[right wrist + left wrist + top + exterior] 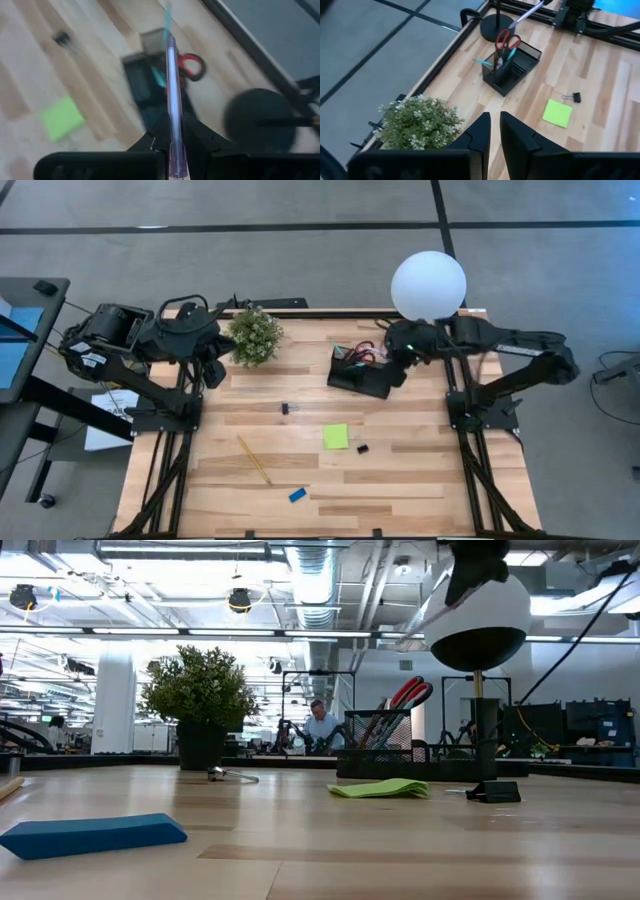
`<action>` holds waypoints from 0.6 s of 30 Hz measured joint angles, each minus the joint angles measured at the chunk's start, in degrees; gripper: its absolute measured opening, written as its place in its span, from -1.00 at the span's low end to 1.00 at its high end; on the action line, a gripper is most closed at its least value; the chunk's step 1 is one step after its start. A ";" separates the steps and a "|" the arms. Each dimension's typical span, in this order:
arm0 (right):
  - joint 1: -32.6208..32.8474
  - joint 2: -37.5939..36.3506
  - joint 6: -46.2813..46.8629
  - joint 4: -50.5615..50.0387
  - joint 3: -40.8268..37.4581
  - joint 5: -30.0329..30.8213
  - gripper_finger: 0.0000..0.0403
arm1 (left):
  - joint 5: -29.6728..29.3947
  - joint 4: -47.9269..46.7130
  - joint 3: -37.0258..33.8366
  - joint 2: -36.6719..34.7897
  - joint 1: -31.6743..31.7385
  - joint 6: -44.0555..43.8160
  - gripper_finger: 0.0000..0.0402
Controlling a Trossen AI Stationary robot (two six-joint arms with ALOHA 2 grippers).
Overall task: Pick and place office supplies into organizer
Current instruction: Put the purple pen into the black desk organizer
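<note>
The right gripper (172,131) is clamped on a pale purple pen (172,90) above the black organizer (360,375) holding red-handled scissors (506,40), while the left gripper (492,131), fingers together, waits beside the potted plant (254,336)

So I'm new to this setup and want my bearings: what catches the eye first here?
The big white globe lamp at the table's far right edge, with the right gripper beside it shut on a clear pen above the black organizer. Then the green potted plant far left, by the waiting left gripper.
</note>
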 joint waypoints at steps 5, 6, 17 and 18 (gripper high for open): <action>-3.44 8.39 -7.17 -5.14 7.16 -0.20 -0.86 | -0.81 0.00 0.02 0.00 0.02 0.03 -0.82; -3.85 10.13 -8.43 -5.05 7.95 -0.25 -0.86 | -0.93 0.00 0.02 0.00 0.01 0.04 -0.82; -3.99 26.59 -19.18 -6.74 13.23 -3.05 -0.86 | -2.23 -0.05 0.02 0.00 0.02 0.04 -0.82; -4.01 27.68 -20.32 -6.82 13.46 -2.12 -0.86 | -2.23 -0.09 0.02 0.00 0.01 0.04 -0.82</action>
